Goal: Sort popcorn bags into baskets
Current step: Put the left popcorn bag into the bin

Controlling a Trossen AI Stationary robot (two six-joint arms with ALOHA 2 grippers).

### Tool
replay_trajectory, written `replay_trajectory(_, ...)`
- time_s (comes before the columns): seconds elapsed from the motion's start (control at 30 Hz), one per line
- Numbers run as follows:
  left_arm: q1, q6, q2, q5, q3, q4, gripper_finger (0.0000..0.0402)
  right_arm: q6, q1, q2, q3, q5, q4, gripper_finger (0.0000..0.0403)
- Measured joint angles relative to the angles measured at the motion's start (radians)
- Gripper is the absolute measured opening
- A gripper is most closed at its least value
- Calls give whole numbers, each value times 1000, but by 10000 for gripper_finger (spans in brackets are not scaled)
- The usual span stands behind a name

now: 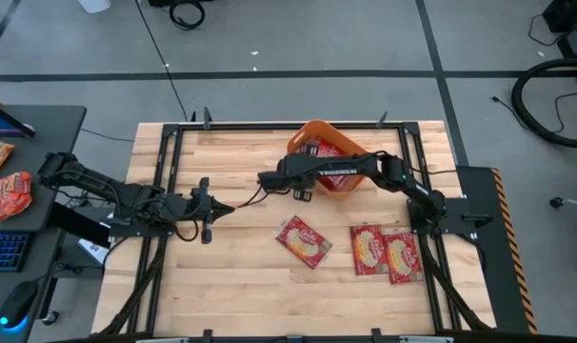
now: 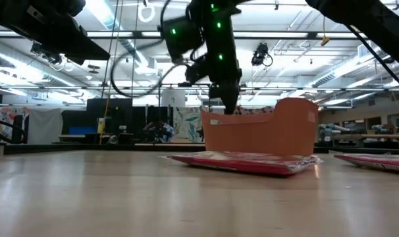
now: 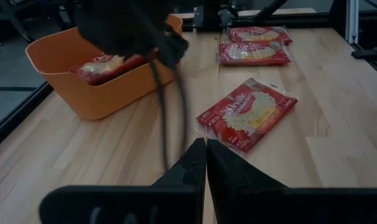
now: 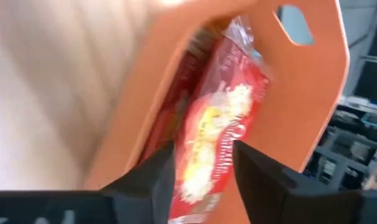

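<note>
A wooden table seen from above holds an orange tub (image 1: 348,181) near its far edge, a little right of centre, with at least one red popcorn bag already lying inside it. The right arm reaches across from the table's right side, and the right gripper (image 4: 204,163) hangs at the tub's near-left corner, above the rim. Its fingers are parted to a narrow gap with nothing between them, and a red-and-yellow popcorn bag (image 4: 216,130) lies beyond them in the tub; the wrist picture is smeared, but the bag looks released. That position suits a drop straight into the tub. Three more bags wait flat on the wood: a tilted single bag (image 1: 303,240) near the table's middle, and a pair (image 1: 386,252) lying side by side, touching, toward the right edge. The left gripper (image 3: 206,163) waits well above the table's left part, fingertips pressed together on nothing, pointed toward the single bag, probably the next pick.
</note>
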Motion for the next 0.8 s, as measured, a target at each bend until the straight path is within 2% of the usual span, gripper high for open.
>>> replay_trajectory(0.1,0,0,0,0,0,-7,18,46,46,0,38,-41,0,185)
replay_trajectory(0.23,0,1,0,0,0,-29,18,108,126,-3,88,-111,23,188)
replay_trajectory(0.5,0,-6,0,77,0,-89,18,241,315,-2,56,-261,203,188)
replay_trajectory(0.6,0,-5,0,79,0,-89,18,313,386,-3,25,-262,286,188)
replay_trajectory(0.8,0,8,-11,79,0,-55,18,425,487,-3,-111,-154,400,188)
